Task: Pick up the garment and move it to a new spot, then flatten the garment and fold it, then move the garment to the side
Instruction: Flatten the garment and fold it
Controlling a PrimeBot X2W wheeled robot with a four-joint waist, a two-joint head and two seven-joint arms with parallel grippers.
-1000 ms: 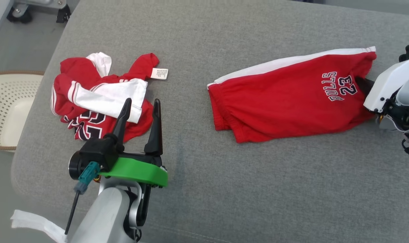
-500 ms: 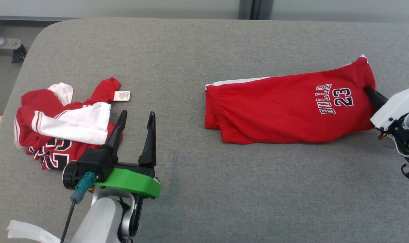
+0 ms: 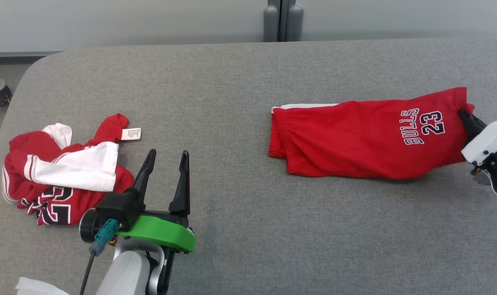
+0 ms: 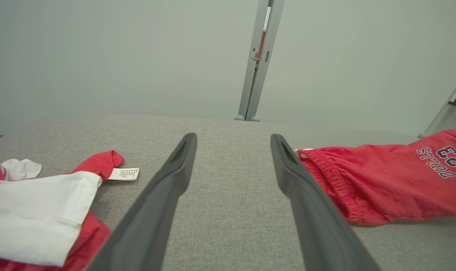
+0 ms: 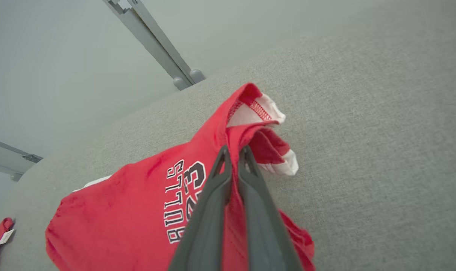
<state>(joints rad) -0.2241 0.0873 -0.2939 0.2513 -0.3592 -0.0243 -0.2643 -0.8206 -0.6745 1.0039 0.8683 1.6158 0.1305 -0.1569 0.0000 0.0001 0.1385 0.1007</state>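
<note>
Since half a second ago, the red shorts (image 3: pixel 363 139) have been drawn further toward the robot's right, so that the gap between them and the crumpled red-and-white garment (image 3: pixel 64 176) is wider. The head camera has also been raised over the same interval, and the overall shift of the picture is attributed to that.

The right gripper (image 3: pixel 466 116) is seen clamped on the shorts at their right-hand end, beside the "BULLS 23" print. In the right wrist view, its two fingers (image 5: pixel 216 195) are pressed together with a fold of red cloth pinched between them, and a white-lined hem is bunched just beyond the tips. The remainder of the shorts is laid out on the grey upholstered surface (image 3: pixel 248 229), waistband end toward the left.

The left gripper (image 3: pixel 166 157) is held with its fingers spread and nothing between them, poised over bare surface just beside the crumpled garment. That garment is heaped at the left end of the surface, with a white label (image 3: pixel 131 134) showing at its far edge. A grey post (image 3: pixel 282 20) is noted against the wall behind.
</note>
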